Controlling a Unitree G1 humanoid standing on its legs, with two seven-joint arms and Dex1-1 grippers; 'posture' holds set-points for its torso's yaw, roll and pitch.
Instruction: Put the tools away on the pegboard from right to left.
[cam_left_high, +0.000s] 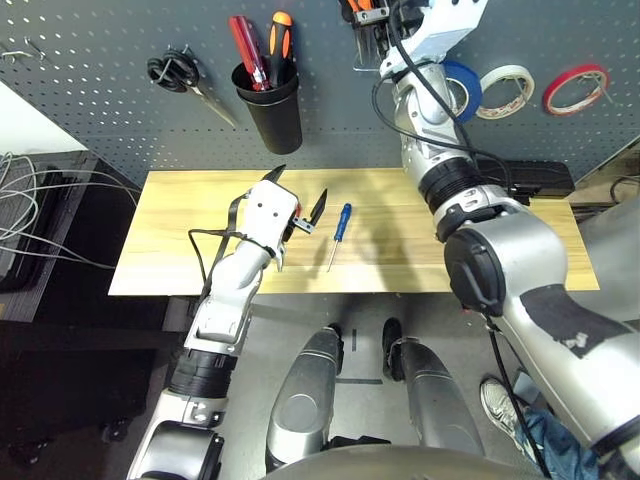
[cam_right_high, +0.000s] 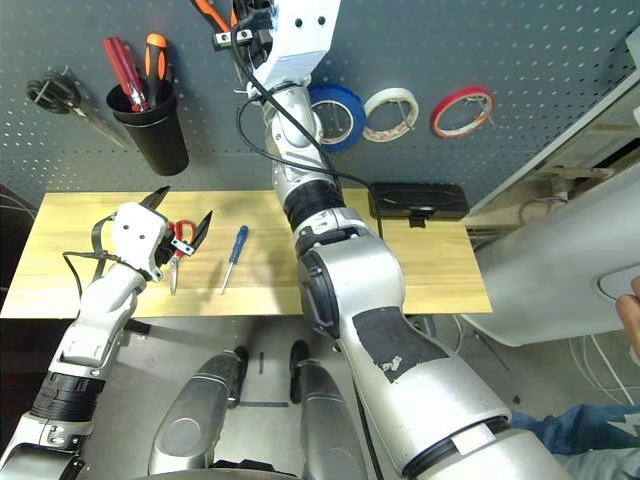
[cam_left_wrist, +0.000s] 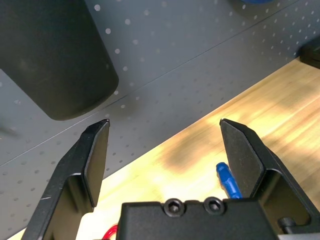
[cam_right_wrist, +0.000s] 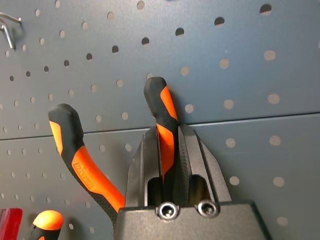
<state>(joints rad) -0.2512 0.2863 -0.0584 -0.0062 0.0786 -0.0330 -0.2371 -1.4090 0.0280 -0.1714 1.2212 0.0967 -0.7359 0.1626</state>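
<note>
High on the dark grey pegboard (cam_left_high: 100, 60), my right gripper (cam_right_wrist: 165, 132) is shut on one handle of the orange-and-black pliers (cam_right_wrist: 80, 160), pressed against the holes. The blue tape roll (cam_left_high: 465, 85) hangs on the board just right of that arm. A small blue-handled screwdriver (cam_left_high: 340, 232) lies on the wooden table (cam_left_high: 180, 260). My left gripper (cam_right_high: 184, 208) is open just above the table, over the red-handled scissors (cam_right_high: 183, 231), whose blades point toward the front edge. The screwdriver's handle (cam_left_wrist: 227, 180) shows beside one finger in the left wrist view.
Black-handled scissors (cam_left_high: 180, 75) hang at the board's left, beside a black cup holder (cam_left_high: 268, 105) with a red and an orange screwdriver. White tape (cam_left_high: 505, 90) and red tape (cam_left_high: 575, 88) hang at the right. A black box (cam_left_high: 530, 180) sits at the table's back right. Cables lie off the left end.
</note>
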